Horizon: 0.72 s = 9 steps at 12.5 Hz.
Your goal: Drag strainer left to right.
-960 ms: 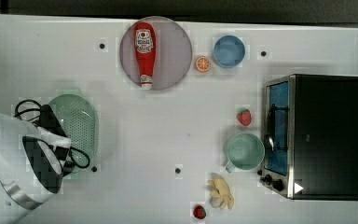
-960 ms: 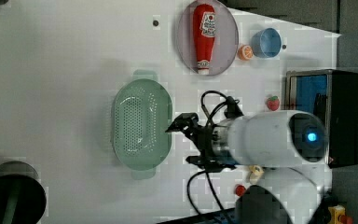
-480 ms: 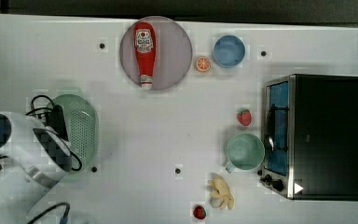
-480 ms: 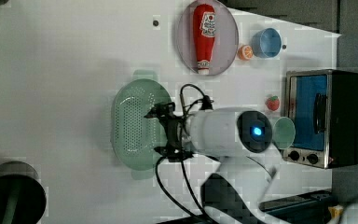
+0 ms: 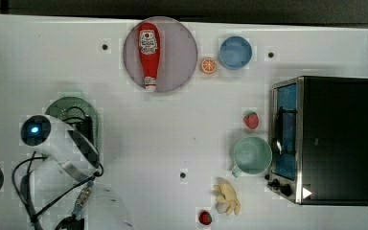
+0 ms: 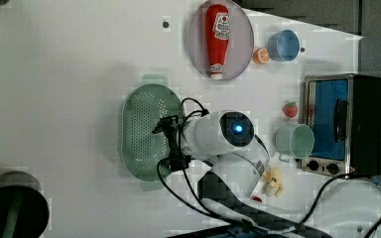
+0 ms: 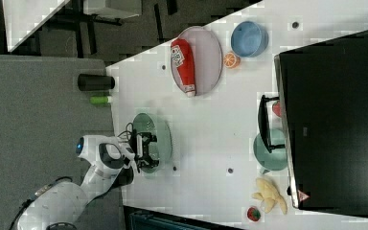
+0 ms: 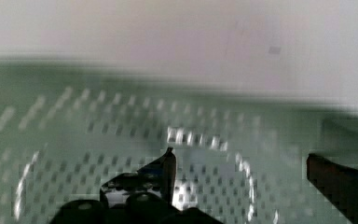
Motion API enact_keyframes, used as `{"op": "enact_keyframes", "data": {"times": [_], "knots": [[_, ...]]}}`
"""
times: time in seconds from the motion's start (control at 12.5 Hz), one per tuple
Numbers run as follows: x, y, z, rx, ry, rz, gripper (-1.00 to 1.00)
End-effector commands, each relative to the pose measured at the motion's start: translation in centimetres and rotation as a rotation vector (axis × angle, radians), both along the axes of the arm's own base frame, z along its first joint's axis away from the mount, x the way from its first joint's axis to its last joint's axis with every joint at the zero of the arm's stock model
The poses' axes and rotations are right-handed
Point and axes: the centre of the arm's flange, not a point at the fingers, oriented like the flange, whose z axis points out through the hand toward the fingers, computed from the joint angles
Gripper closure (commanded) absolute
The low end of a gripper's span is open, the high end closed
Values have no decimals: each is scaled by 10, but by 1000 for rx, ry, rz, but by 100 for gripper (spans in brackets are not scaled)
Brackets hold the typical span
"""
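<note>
- On the white table [image 5: 124,143], toward the top view's left, lies the strainer [image 6: 141,131], an oval mint-green dish full of small holes, with a tab at each end.
- Over it hangs the gripper [image 6: 164,145], above the strainer's right part in the left view; the arm [image 5: 57,143] hides much of the strainer in the top view.
- Its jaws stand wide apart and hold nothing; in the wrist view the two dark fingers [image 8: 161,175] sit above the holed floor of the strainer [image 8: 98,140], one at each side.
- Whether the fingers touch the strainer I cannot tell.
- Well to the right in the top view, a plate [image 5: 182,52] bears a red ketchup bottle [image 5: 149,52] lying on its side.
- Just right of the plate is an orange slice [image 5: 208,65], then a blue bowl [image 5: 235,52].
- At the top view's far right stands a toaster oven [image 5: 326,139], with a green mug [image 5: 251,156] and a strawberry [image 5: 251,120] beside its door.
- Near the mug lie a peeled banana [image 5: 227,196] and a second strawberry [image 5: 204,217].
</note>
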Motion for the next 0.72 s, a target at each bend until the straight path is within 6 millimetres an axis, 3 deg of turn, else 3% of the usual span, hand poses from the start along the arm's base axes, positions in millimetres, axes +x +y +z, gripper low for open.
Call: {"op": "enact_keyframes", "data": {"times": [0.08,0.72], "knots": [[38,-14,27,9,-96,-79,-100],[51,-61,20,-34,-114,-133,-100]]}}
